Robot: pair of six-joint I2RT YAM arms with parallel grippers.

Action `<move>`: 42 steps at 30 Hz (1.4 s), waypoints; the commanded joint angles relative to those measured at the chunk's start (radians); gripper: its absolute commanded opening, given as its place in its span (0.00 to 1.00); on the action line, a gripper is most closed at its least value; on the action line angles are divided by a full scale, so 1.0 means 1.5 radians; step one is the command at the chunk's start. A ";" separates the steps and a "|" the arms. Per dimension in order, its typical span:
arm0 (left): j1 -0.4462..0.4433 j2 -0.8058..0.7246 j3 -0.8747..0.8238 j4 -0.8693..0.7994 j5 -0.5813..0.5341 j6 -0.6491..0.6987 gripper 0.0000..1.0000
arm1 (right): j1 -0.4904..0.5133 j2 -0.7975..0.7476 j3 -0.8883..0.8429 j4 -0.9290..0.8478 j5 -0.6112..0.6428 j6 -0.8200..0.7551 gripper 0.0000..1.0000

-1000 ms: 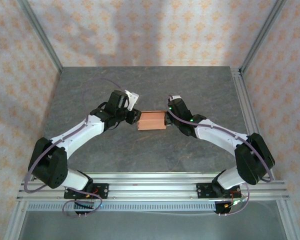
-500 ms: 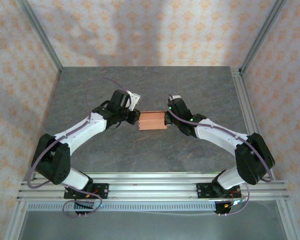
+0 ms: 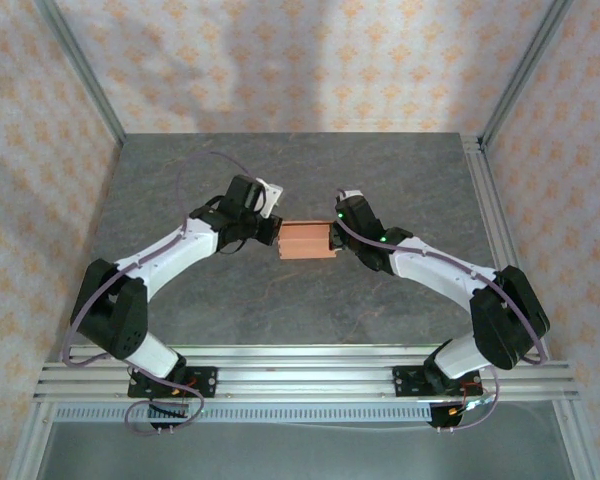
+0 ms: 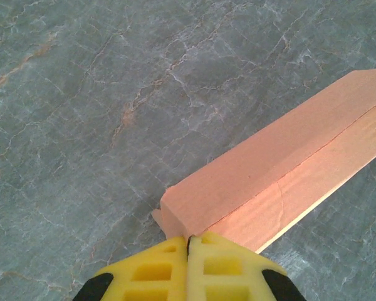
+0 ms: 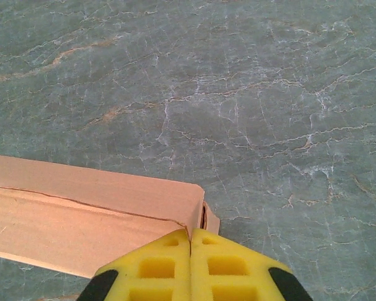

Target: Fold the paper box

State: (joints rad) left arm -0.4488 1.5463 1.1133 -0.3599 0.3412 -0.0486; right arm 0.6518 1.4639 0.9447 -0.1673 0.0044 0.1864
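Our paper box (image 3: 305, 241) lies as a formed salmon tube in the middle of the table (image 3: 410, 180), between our arms. The left gripper (image 4: 188, 241) and the right gripper (image 5: 190, 235) are each clenched fully at one end, and we cannot tell whether a flap edge is nipped in either grip. If we push inward unevenly, the thin card could buckle along its long seam, or the light box could pivot and slide away.
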 commanded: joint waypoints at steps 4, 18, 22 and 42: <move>0.003 0.023 0.073 -0.089 0.038 -0.024 0.00 | 0.005 0.006 0.024 -0.022 0.004 0.004 0.00; 0.003 0.079 0.189 -0.235 0.045 -0.117 0.00 | 0.005 0.022 0.055 -0.051 0.002 -0.008 0.00; 0.003 0.097 0.210 -0.250 0.046 -0.155 0.00 | 0.005 0.024 0.057 -0.057 0.005 -0.009 0.00; 0.004 0.132 0.192 -0.214 0.039 -0.159 0.00 | 0.009 0.019 -0.029 0.065 0.007 -0.024 0.00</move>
State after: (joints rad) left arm -0.4320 1.7607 1.4559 -0.7288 0.3851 -0.3119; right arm 0.6518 1.4952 0.9634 -0.1642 0.0296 0.1764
